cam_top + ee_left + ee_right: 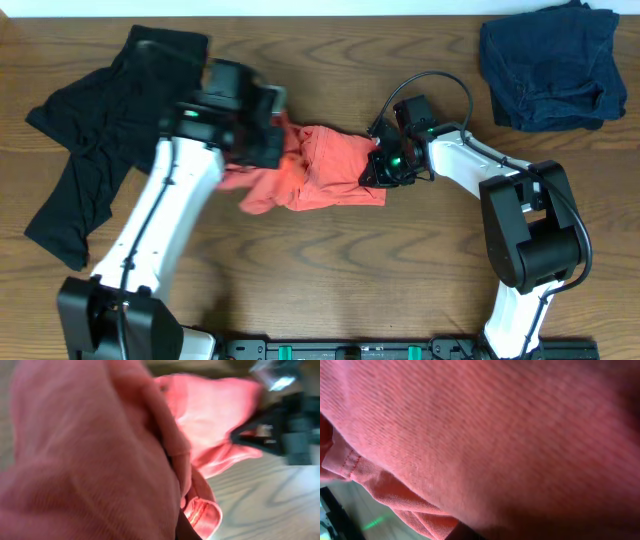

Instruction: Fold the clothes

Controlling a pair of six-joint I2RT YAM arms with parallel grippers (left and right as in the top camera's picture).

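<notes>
Coral T-shirt (325,170) sits mid-table, laid out lengthwise between the two arms, its right half fairly flat, its left end lifted.

Handling, as a judgement: light, limp knit with no stiffness of its own. It will sag and drape from any hold and drag on the wood rather than slide clean. Not fragile. Pinching a fold deep in the cloth risks picking up two layers at once.

Best holds look like the stitched edges: the hem (347,460) shows as a doubled seam with a visible stitch line, thicker and easier to pinch than the body cloth. Shoulders or sleeve ends would do for spreading it flat, but none can be picked out in the cloth.

Fabric: fine ribbed weave close up in both wrist views, matte, faded colour, soft rounded folds. No lettering visible.

Left gripper (268,140) is at the shirt's left end, right gripper (383,168) at its right end. Both are clenched, apparently on the shirt. Cloth smothers both wrist cameras, so the exact pinch points can't be confirmed. The left arm is blurred overhead.

Black garment (95,150) lies sprawled and rumpled at the left, partly under the left arm. Navy garment (550,65) sits folded in a compact stack at the far right corner, well apart. Table (330,270) is brown wood grain, smooth.
</notes>
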